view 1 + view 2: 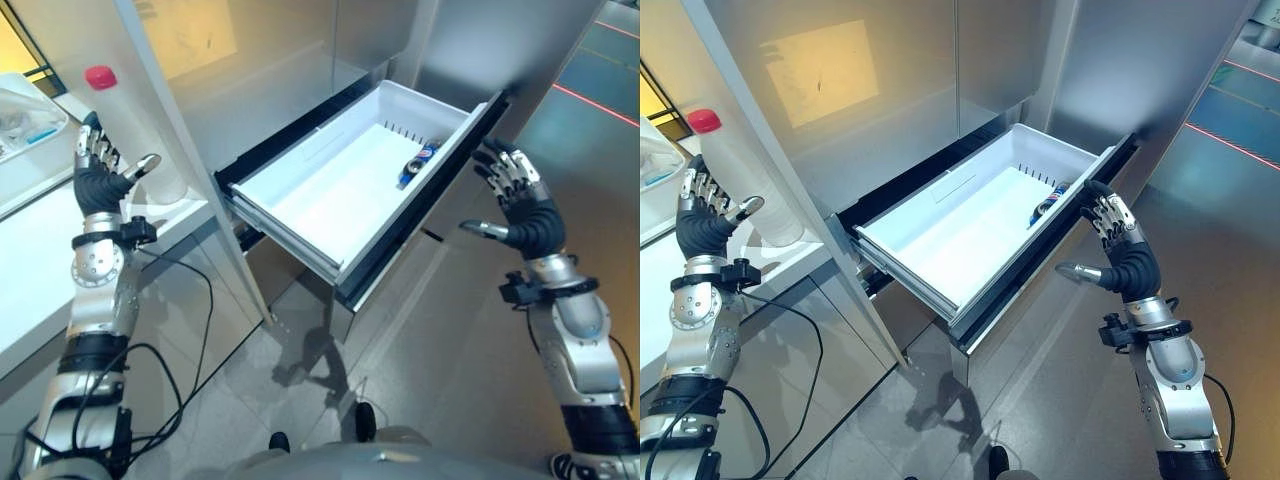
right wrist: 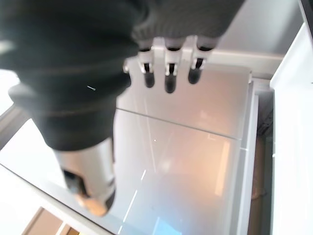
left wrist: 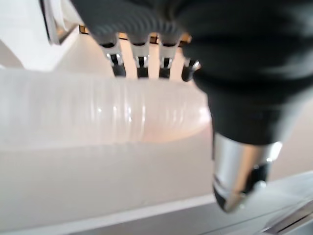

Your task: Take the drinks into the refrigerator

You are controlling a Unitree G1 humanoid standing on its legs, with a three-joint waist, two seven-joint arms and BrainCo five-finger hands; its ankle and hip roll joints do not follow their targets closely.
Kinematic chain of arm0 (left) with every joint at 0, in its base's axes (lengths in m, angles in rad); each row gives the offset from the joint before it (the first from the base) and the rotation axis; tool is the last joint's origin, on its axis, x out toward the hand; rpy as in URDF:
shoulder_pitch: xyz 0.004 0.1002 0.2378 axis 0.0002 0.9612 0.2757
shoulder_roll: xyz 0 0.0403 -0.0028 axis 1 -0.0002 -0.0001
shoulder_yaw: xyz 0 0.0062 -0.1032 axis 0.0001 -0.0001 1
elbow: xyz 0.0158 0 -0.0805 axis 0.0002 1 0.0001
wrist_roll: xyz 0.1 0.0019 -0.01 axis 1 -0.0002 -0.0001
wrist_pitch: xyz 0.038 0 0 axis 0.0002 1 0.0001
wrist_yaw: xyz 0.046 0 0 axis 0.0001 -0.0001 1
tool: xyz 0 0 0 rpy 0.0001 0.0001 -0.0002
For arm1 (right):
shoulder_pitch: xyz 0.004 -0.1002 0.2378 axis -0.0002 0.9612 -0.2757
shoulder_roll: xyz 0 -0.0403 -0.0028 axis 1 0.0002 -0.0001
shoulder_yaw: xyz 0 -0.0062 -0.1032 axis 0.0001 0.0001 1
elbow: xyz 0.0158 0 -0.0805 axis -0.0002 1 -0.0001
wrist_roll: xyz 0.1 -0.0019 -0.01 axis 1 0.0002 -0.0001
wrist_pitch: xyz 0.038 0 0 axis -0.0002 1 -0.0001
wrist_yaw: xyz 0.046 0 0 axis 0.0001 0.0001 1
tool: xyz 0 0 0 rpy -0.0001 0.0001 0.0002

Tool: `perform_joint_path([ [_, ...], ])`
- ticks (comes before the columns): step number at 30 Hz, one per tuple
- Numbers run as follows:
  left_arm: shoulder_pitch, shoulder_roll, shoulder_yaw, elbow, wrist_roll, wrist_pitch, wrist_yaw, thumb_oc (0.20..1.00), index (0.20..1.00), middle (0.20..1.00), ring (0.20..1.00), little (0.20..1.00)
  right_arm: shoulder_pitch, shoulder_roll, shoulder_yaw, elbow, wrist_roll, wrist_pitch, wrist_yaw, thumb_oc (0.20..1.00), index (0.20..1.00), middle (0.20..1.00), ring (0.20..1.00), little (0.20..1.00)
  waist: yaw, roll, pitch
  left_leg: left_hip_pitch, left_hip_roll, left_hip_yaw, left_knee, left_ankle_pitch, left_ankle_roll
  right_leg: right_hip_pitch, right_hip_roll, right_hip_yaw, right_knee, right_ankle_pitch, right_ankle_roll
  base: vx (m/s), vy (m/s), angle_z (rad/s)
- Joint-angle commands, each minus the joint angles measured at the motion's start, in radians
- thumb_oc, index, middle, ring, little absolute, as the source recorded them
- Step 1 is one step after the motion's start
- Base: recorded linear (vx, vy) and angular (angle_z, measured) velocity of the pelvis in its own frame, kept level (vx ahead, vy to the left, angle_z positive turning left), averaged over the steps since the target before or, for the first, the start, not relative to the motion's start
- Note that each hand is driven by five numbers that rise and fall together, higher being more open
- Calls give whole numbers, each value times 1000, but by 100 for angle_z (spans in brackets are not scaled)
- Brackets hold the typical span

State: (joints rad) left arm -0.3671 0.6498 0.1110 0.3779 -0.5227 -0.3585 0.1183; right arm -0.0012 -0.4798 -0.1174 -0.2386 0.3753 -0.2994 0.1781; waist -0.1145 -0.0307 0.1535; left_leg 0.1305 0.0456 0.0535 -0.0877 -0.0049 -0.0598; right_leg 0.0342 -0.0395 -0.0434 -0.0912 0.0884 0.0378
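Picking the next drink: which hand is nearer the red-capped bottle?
Left. The left hand is right beside the red-capped bottle on the counter; the right hand is across the open drawer.

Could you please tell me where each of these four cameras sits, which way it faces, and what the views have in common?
Left eye view: on the head, looking down at the open drawer, a can inside; both arms show.
Right eye view: beside it, same scene, slightly offset.
Left wrist view: on the left wrist, looking along the left hand at the bottle.
Right wrist view: on the right wrist, looking past the right hand at the cabinet's shiny front panels.
Both eye views share the red-capped bottle and both open hands.
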Motion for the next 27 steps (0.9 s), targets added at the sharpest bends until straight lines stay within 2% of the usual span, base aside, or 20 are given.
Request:
perform_joint_path([
  [1,-164,62,-57,28,112,-34,5,1000,1000,1000,1000,1000,-34,6,-36,-88,36,-48,12,1000,1000,1000,1000,1000,-36,2,-17,-1,-51,-25,154,-174,68,63,-5,0,132,-224,30,0,0,0],
  [15,-295,78,-165,142,261,29,27,1000,1000,1000,1000,1000,-35,-3,-16,-117,65,-30,44,1000,1000,1000,1000,1000,-49,8,-23,12,-49,-23,145,-167,65,77,-2,14,113,-208,29,-1,-2,0],
  [16,-298,76,-167,146,255,34,23,564,564,564,564,564,-35,-3,-17,-120,68,-29,46,1000,1000,1000,1000,1000,-50,9,-23,12,-49,-21,146,-167,65,76,-1,15,113,-208,29,0,0,0],
  [17,-307,77,-175,158,266,39,26,275,275,275,275,275,-37,-4,-14,-123,71,-28,47,1000,1000,1000,1000,1000,-52,10,-24,13,-49,-19,146,-167,64,76,1,16,114,-207,28,0,0,0],
  [18,-315,75,-178,162,273,40,28,200,200,200,200,200,-36,-6,-15,-127,70,-27,50,1000,1000,1000,1000,1000,-52,11,-25,13,-49,-19,146,-167,64,77,2,18,114,-207,27,0,0,0],
  [27,-267,58,-156,132,301,39,30,200,200,200,200,200,-26,1,-34,-144,69,-24,54,1000,1000,1000,1000,1000,-52,15,-30,22,-46,-22,129,-156,61,86,2,19,99,-200,24,0,0,0],
])
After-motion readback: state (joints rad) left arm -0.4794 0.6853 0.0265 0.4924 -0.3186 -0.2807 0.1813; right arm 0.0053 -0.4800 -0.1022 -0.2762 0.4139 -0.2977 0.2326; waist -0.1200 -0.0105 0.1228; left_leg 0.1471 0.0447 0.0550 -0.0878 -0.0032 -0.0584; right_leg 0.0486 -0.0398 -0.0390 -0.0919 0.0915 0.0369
